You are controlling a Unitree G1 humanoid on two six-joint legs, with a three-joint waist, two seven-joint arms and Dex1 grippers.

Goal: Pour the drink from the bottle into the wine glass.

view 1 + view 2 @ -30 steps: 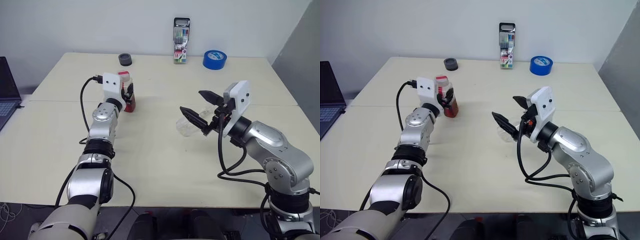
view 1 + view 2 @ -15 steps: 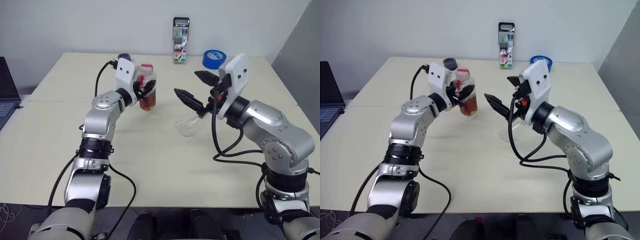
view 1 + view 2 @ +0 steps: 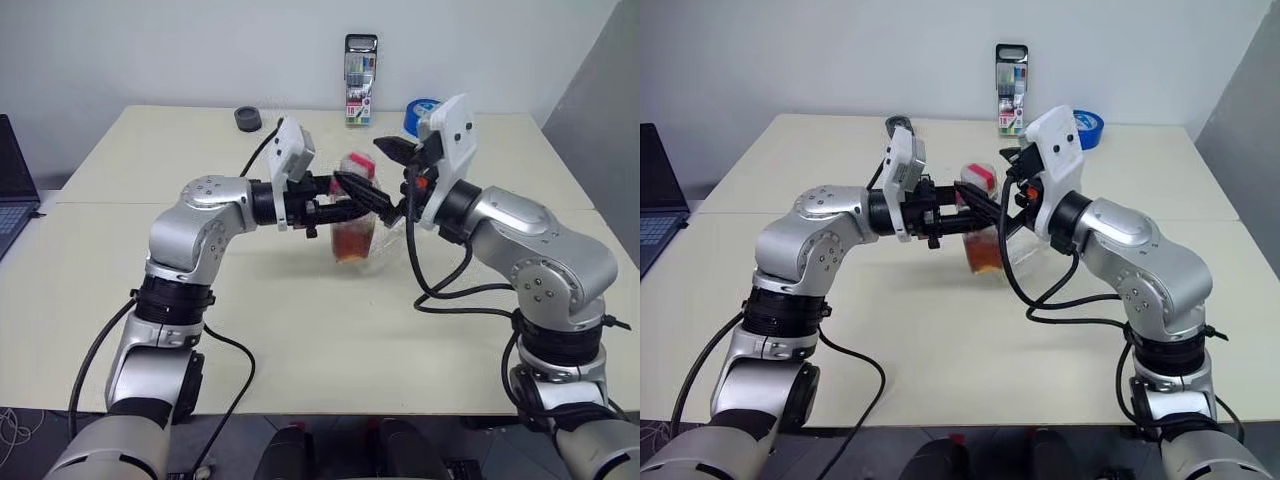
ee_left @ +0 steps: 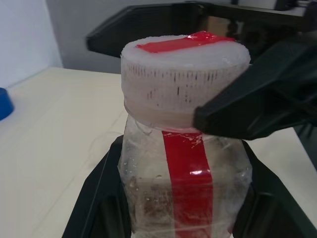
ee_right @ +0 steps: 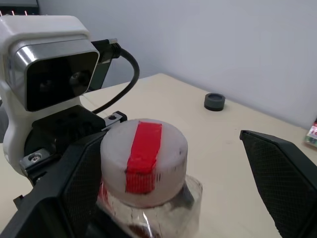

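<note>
My left gripper (image 3: 350,215) is shut on the bottle (image 3: 352,228) and holds it upright above the middle of the table, its black fingers (image 4: 94,203) clasping the body. The tea-coloured drink (image 3: 350,245) fills the bottle's lower part. Its white cap (image 5: 143,166) carries a red strip. My right gripper (image 3: 358,162) is open with the cap between its fingers (image 5: 74,188); whether they touch it I cannot tell. The wine glass (image 3: 390,250) shows as clear glass on the table just behind the bottle, mostly hidden.
At the far edge of the table (image 3: 120,260) stand a pack of markers (image 3: 361,82), a blue tape roll (image 3: 424,106) and a small black round thing (image 3: 248,119). A laptop (image 3: 12,190) sits off the left side.
My left gripper lifted the bottle and carried it right to the table's middle, turning to point right. My right gripper rose slightly and now straddles the cap.
</note>
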